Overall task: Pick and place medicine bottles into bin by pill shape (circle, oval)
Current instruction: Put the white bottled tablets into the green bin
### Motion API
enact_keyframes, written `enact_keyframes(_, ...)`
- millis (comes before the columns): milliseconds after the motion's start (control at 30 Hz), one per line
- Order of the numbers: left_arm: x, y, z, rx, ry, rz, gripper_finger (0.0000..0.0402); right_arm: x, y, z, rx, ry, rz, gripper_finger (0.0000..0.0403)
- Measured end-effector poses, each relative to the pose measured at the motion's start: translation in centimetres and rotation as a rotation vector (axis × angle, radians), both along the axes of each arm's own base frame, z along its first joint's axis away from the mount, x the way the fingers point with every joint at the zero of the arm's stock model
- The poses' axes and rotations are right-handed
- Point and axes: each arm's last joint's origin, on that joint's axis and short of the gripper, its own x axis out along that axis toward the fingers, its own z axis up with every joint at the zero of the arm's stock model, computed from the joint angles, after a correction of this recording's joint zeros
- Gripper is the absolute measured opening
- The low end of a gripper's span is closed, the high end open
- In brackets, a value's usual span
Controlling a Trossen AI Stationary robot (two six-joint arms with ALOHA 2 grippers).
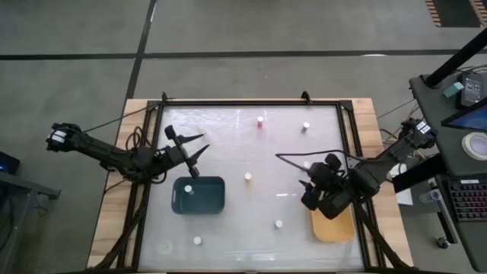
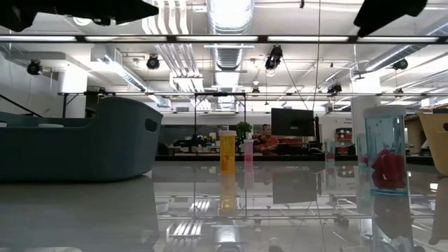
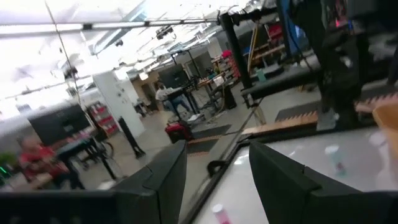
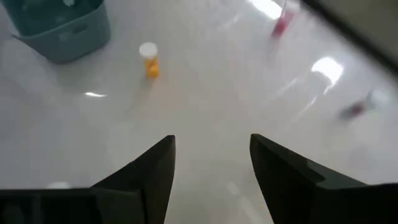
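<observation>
White table (image 1: 251,228) fills our view. We see the teal bin (image 1: 198,195) under our left gripper (image 1: 194,149), and the yellow bin (image 1: 332,227) under our right gripper (image 1: 310,185). Both grippers are spread and hold nothing. Small bottles stand scattered; an orange bottle (image 4: 148,60) stands ahead of the right one.

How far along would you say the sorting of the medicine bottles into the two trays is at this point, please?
Early. The dark teal plastic tray already holds one white-capped bottle. Nothing is in hand: the left end effector and right end effector both stand open and empty. About seven small bottles remain loose, including the orange-bodied bottle mid-table; the yellow-orange tray shows none.
</observation>
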Motion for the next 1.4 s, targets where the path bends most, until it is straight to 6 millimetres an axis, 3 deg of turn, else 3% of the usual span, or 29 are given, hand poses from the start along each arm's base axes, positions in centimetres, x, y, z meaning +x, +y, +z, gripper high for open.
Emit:
enact_keyframes(233,0.2,0.4,-0.7,-0.185,-0.043,-0.006,0.0160,0.1,-0.3,-1.4,-0.183,-0.009,0.090,0.0191)
enact_keyframes(400,0.3,1.0,-1.3,-0.296,-0.057,0.029,0.0160,-0.1,-0.4,-2.3,-0.196,-0.090,0.168,0.0191)
enact_keyframes(700,0.4,1.9,-1.9,-0.411,-0.083,0.073,0.0160,0.0,-1.4,-3.3,-0.234,-0.394,0.349,0.0191)
enact_keyframes(933,0.4,2.3,-2.0,-0.459,-0.111,0.089,0.0158,0.4,-3.4,-4.0,-0.262,-0.648,0.518,0.0192)
enact_keyframes(1133,1.1,2.7,-0.9,-0.497,-0.005,0.148,0.0120,0.7,-5.7,-5.4,-0.233,-0.715,0.577,0.0192)
enact_keyframes(1400,3.2,4.3,1.1,-0.572,0.296,0.308,0.0050,1.3,-7.7,-5.7,-0.215,-0.727,0.620,0.0192)
